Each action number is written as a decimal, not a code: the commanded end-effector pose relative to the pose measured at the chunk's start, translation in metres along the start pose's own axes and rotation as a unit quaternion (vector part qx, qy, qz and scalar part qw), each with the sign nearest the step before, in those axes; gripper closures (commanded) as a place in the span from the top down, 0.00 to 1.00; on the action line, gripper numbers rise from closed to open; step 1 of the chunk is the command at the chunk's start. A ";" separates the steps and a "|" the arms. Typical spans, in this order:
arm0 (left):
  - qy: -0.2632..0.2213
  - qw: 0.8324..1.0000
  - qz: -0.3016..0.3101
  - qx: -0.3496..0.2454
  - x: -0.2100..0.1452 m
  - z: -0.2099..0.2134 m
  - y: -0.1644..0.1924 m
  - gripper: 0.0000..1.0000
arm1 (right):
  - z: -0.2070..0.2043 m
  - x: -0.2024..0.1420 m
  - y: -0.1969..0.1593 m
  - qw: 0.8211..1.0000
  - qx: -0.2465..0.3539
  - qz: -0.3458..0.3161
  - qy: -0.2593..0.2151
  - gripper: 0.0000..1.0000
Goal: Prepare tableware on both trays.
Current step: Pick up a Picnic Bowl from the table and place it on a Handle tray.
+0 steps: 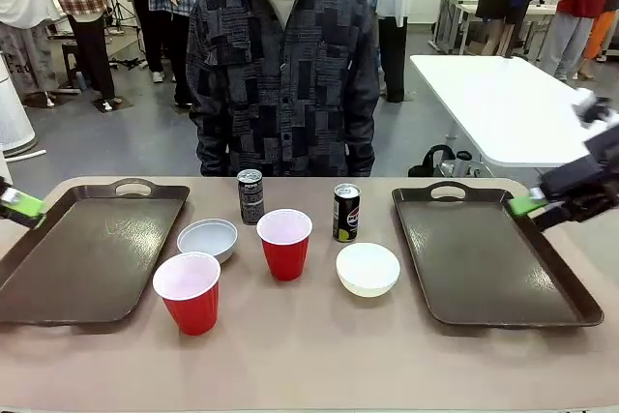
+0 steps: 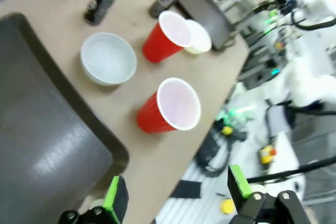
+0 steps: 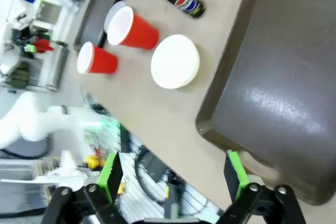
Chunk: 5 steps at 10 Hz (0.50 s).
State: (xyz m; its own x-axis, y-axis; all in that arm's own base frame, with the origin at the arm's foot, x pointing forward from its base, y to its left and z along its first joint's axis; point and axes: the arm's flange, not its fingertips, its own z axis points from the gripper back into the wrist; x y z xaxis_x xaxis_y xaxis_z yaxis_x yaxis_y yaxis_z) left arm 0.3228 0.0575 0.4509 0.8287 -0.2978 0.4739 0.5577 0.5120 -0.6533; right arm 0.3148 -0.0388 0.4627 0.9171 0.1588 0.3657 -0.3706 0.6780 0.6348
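Two dark brown trays lie on the table, the left tray (image 1: 87, 249) and the right tray (image 1: 484, 258), both bare. Between them stand two red cups (image 1: 190, 292) (image 1: 284, 243), two white bowls (image 1: 208, 238) (image 1: 368, 269) and two dark cans (image 1: 250, 195) (image 1: 346, 211). My left gripper (image 1: 21, 204) hovers open at the left tray's outer edge; its wrist view shows the tray (image 2: 37, 140), bowl (image 2: 108, 57) and cups (image 2: 170, 106). My right gripper (image 1: 527, 204) stands open over the right tray's far right rim, holding nothing.
A person in a dark patterned shirt (image 1: 280, 65) stands at the far side of the table, hands out of sight. A white table (image 1: 503, 103) stands behind on the right. Bare tabletop runs along the front edge (image 1: 309, 365).
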 end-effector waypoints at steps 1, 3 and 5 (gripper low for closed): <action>-0.032 0.997 0.055 -0.045 0.003 0.023 0.029 1.00 | 0.010 -0.010 -0.026 0.997 0.055 -0.041 -0.021 1.00; -0.085 0.992 0.081 -0.035 -0.018 0.050 0.034 1.00 | 0.026 -0.021 -0.047 0.993 0.087 -0.067 -0.047 1.00; -0.109 0.989 0.093 -0.027 -0.036 0.074 0.039 1.00 | 0.045 -0.034 -0.055 0.988 0.102 -0.079 -0.081 1.00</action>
State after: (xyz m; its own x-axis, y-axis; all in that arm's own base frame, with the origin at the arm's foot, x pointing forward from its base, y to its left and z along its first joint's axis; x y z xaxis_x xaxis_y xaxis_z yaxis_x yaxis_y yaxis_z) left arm 0.3179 0.1453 0.4499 0.9041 -0.0314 0.4261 0.3847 0.4939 -0.7798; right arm 0.2984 -0.1091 0.4426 0.9464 -0.0514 0.3189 -0.2405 0.5468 0.8020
